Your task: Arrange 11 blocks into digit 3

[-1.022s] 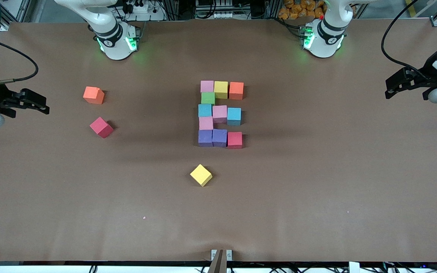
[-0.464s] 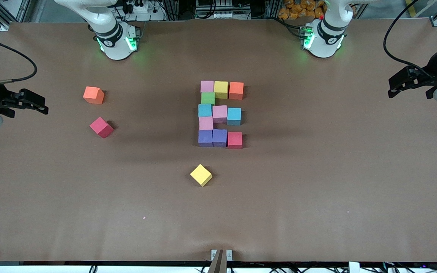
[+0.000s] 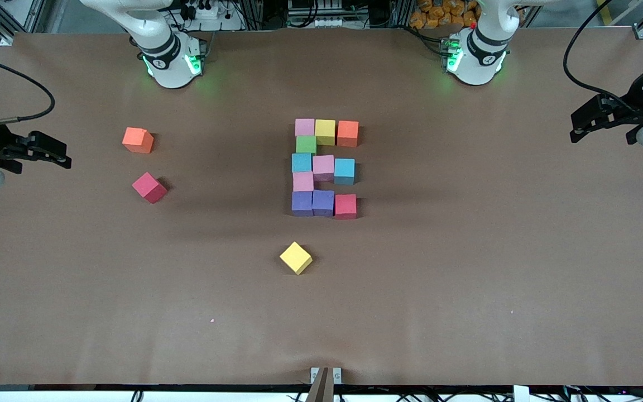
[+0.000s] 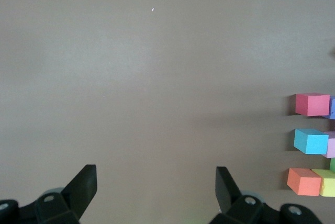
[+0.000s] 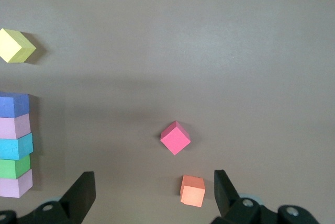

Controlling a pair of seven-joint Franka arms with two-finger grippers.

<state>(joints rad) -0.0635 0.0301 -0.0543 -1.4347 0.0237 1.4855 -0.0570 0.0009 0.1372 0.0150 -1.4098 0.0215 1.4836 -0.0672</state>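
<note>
Only front view shows whole digit 3 [image 3: 324, 167]; left gripper [image 4: 156, 185], right gripper [image 5: 154, 190] both wide, empty

Digit 3 [image 3: 324, 167]: I see eleven matte cubes packed at mid-tabletop, reading mirrored like an "E".
Farthest row: pink [image 3: 305, 127], yellow [image 3: 325, 132], orange [image 3: 348, 133], touching.
Link: green [image 3: 306, 144] under the pink.
Middle row: blue [image 3: 301, 162], pink [image 3: 323, 167], blue [image 3: 344, 170].
Link: pink [image 3: 303, 181].
Nearest row: two purple [image 3: 302, 202], then red [image 3: 345, 205].
Loose blocks: I count three: yellow [image 3: 296, 257], turned cornerwise, nearer the camera; orange [image 3: 138, 139] and red [image 3: 149, 187] toward the right arm's end.
</note>
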